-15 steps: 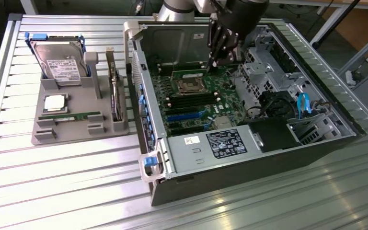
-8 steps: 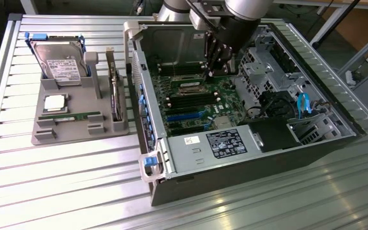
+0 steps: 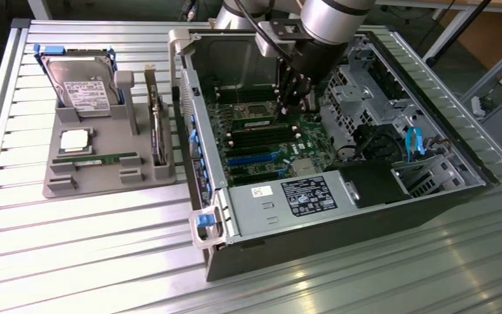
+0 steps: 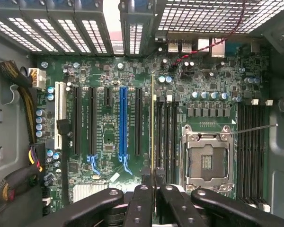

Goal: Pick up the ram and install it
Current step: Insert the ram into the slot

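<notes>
Green slim ram [image 4: 153, 118], edge-on, pinched by the black claw [image 4: 153, 178] over long dark slots of the motherboard [image 4: 109, 71]

Exterior view high, angled down, far off — wrist view close, facing the motherboard [image 4: 213, 113] — both share it

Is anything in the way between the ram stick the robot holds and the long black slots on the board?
Nothing that shows. The gripper holds the ram on edge over the motherboard, right by the black memory slots, which look empty. The processor socket sits off to the side of them.
</notes>
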Controlling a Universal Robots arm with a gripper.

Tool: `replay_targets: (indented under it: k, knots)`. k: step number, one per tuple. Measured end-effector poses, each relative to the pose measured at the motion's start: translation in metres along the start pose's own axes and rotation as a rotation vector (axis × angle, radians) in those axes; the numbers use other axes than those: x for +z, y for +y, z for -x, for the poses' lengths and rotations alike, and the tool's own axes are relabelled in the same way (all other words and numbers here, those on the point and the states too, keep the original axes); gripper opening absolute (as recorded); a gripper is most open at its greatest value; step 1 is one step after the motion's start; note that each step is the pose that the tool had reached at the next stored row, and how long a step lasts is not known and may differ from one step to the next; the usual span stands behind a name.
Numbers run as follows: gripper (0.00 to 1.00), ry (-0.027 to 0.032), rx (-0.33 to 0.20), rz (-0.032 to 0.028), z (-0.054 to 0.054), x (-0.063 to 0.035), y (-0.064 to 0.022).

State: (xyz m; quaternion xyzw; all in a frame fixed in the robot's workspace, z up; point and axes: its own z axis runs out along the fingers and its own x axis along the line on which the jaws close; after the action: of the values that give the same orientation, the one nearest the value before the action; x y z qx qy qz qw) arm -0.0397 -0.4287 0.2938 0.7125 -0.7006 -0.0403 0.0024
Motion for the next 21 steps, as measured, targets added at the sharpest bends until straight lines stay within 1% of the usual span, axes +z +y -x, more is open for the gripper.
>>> replay_targets:
  k: [1,2,3,4,8,11,13,15,16,19,20,21]
  knots:
    - [0.11,-0.0001,0.000,0.0000,0.000,0.0001,-0.0014]
    - [0.11,-0.0003,0.000,-0.0001,0.000,0.0000,-0.0052]
    - [0.11,-0.0002,0.000,-0.0001,0.000,-0.0002,-0.0118]
    - [0.11,-0.0001,0.000,-0.0001,0.000,-0.0003,-0.0139]
    - [0.11,-0.0001,0.000,0.0000,0.004,0.0005,-0.0140]
    - [0.11,-0.0004,0.000,-0.0001,0.003,0.0072,-0.0144]
    - [0.11,-0.0007,0.000,-0.0001,0.003,0.0144,-0.0148]
    - [0.11,-0.0005,0.000,0.0000,0.003,0.0144,-0.0153]
    - [0.11,-0.0005,0.000,-0.0001,0.003,0.0147,-0.0204]
    - [0.11,-0.0007,0.000,-0.0002,0.003,0.0147,-0.0208]
    - [0.11,-0.0006,0.000,-0.0002,0.005,0.0149,-0.0209]
    - [0.11,0.0008,0.000,-0.0001,0.008,0.0150,-0.0209]
